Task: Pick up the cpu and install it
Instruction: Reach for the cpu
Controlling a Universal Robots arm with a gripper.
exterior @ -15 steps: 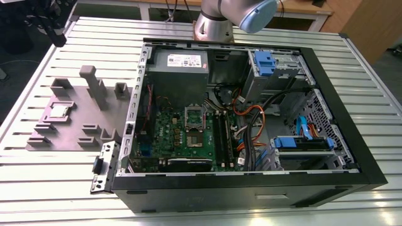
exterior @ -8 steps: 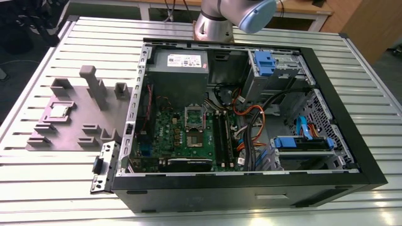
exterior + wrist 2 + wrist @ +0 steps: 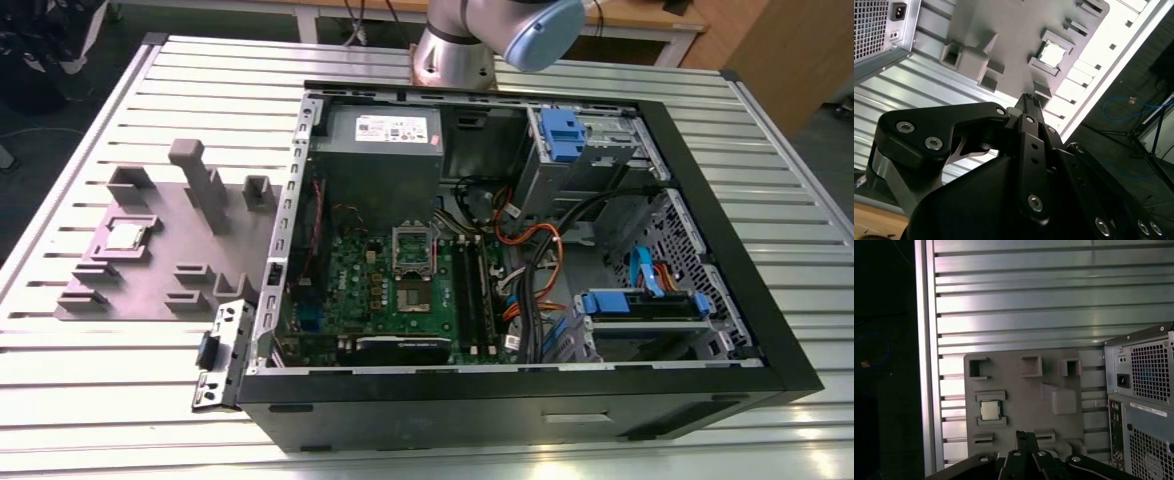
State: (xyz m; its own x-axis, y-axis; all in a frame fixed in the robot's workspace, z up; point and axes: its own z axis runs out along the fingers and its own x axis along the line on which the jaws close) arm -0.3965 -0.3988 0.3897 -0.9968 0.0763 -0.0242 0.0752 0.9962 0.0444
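Black gripper (image 3: 1025,434) up close, jaws pressed together on nothing, aimed at the grey tray (image 3: 1006,375), with the cpu (image 3: 989,410) flat in a pocket on the tray's side away from the computer case (image 3: 1146,410), well apart from the jaws.

We see the counter (image 3: 107,400) carrying two things side by side: a holder plate (image 3: 174,250) toward the exterior view's left and an open computer case (image 3: 467,410) just beside it on the right. The cpu (image 3: 127,235) lies flat in a pocket on the plate, near its left edge and well apart from the case. Inside the case, the motherboard (image 3: 400,300) lies on the left, with the socket frame (image 3: 414,248) on it. Behind the board sits the power supply (image 3: 384,150), and a drive cage (image 3: 647,310) stands to the right, with cables (image 3: 534,260) between. The arm's base (image 3: 454,55) stands behind the case
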